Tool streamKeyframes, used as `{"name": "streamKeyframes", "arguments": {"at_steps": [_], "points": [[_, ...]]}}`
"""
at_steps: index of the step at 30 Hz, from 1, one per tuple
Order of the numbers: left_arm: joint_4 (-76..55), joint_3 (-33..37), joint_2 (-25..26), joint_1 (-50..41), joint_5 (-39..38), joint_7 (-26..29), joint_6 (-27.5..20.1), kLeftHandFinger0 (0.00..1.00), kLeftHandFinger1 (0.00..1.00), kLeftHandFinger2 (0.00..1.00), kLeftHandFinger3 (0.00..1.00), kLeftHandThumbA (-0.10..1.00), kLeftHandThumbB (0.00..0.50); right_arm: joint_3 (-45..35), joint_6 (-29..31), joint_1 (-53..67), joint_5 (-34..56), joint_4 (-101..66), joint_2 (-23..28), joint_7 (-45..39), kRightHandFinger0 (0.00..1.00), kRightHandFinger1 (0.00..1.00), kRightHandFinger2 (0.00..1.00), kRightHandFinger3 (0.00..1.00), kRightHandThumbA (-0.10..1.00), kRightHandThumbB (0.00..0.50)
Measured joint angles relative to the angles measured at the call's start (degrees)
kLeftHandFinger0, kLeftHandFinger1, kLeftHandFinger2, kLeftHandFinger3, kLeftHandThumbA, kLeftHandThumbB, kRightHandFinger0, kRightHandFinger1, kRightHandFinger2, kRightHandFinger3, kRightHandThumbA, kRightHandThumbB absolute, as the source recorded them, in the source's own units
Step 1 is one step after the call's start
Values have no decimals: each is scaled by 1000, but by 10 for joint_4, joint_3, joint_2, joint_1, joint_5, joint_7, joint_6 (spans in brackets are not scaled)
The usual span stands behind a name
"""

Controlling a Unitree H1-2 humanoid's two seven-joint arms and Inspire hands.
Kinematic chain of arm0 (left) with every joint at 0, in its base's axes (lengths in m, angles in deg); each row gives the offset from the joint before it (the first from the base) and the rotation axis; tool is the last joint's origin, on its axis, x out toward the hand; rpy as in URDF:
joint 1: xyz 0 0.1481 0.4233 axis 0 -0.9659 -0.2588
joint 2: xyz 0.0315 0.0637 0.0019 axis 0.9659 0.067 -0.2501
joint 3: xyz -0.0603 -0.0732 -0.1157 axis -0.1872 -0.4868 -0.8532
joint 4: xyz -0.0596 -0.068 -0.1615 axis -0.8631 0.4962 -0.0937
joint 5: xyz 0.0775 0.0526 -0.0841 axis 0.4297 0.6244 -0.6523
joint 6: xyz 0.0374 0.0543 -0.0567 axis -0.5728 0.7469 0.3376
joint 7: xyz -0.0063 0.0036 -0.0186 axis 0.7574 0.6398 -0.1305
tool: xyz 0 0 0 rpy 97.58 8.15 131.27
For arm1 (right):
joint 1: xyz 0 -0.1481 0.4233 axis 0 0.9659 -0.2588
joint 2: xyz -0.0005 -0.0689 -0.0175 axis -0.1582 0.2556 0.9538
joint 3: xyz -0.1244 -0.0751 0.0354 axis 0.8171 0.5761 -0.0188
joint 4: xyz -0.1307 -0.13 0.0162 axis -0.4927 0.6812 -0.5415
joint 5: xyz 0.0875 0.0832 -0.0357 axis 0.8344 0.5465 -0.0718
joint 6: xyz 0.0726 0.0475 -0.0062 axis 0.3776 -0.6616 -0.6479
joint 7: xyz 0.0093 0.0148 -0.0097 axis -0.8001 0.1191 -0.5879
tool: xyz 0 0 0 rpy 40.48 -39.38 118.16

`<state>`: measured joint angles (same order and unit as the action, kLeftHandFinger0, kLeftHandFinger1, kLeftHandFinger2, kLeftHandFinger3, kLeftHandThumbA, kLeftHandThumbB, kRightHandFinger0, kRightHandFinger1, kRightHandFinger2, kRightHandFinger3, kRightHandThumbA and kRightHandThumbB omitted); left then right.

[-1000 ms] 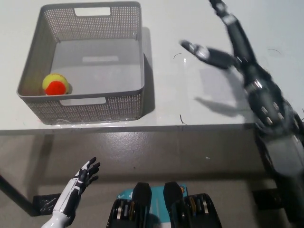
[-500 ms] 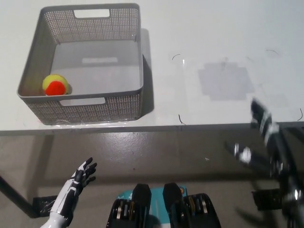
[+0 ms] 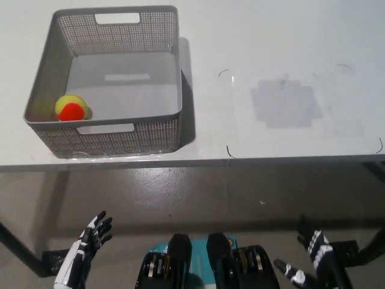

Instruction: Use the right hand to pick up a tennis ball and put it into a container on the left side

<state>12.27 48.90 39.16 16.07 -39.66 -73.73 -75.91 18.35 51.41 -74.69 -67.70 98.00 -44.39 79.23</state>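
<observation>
The tennis ball point(image 3: 73, 108), yellow-green with an orange-red patch, lies inside the grey perforated basket point(image 3: 114, 137), on its floor at about 8 o'clock, just beside the left wall and close to the near wall. The rest of the basket's floor is bare grey. The basket sits on the white bench point(image 3: 271, 54) toward 10 o'clock of the view, its near wall close to the bench's front edge and its right wall casting a narrow shadow onto the surface beside it.

From the basket's right wall out toward 3 o'clock the bench top is flat and open, marked only by a faint grey square patch point(image 3: 283, 103) around 2 o'clock and a few thin dark scuffs. The front edge of the bench runs straight across the view just below the middle; below it is grey floor point(image 3: 198, 192).

The white left robot hand point(image 3: 84, 247) hangs at 7 o'clock, below the bench edge and well apart from the basket, fingers spread and holding nothing. The black right robot hand point(image 3: 310, 259) is low at 5 o'clock, also below the bench edge, fingers splayed apart and empty.
</observation>
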Motion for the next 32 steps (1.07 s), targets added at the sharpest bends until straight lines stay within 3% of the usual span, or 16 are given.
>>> {"name": "streamKeyframes", "arguments": {"at_steps": [2, 3, 7, 12, 18, 24, 28, 32], "points": [[1, -2, -2, 0, 0, 0, -2, 1000, 1000, 1000, 1000, 1000, 284, 2, 1, 1, 0, 4, -2, -1, 1000, 1000, 1000, 1000, 1000, 295], [2, -2, -4, 0, 0, 0, -3, 1000, 1000, 1000, 1000, 1000, 301, 3, 1, -1, -1, 6, -3, -1, 1000, 1000, 1000, 1000, 1000, 292], [4, -4, -5, -1, 0, 0, -5, 1000, 1000, 1000, 1000, 1000, 284, 3, 2, -10, -1, 16, -4, -1, 1000, 1000, 1000, 1000, 1000, 271], [5, -5, -5, -4, 2, 0, -8, 1000, 1000, 1000, 1000, 1000, 280, 2, 3, -23, 2, 23, -4, -2, 1000, 1000, 1000, 1000, 1000, 324], [4, -5, -5, -9, 4, 3, -8, 1000, 1000, 1000, 1000, 1000, 257, 2, 3, -27, 1, 26, -3, -2, 1000, 1000, 1000, 1000, 1000, 297], [4, -6, -5, 0, 5, 5, -8, 1000, 1000, 1000, 1000, 1000, 333, 2, 3, -38, -2, 31, -3, -1, 1000, 1000, 1000, 1000, 1000, 309], [4, -5, -5, 3, 4, 5, -8, 1000, 1000, 1000, 1000, 1000, 357, 2, 3, -40, -2, 31, -3, -1, 1000, 1000, 1000, 1000, 1000, 297], [4, -6, -5, 9, 5, 6, -8, 1000, 1000, 1000, 1000, 1000, 322, 2, 3, -47, -2, 34, -3, -1, 1000, 1000, 1000, 1000, 1000, 281]]}}
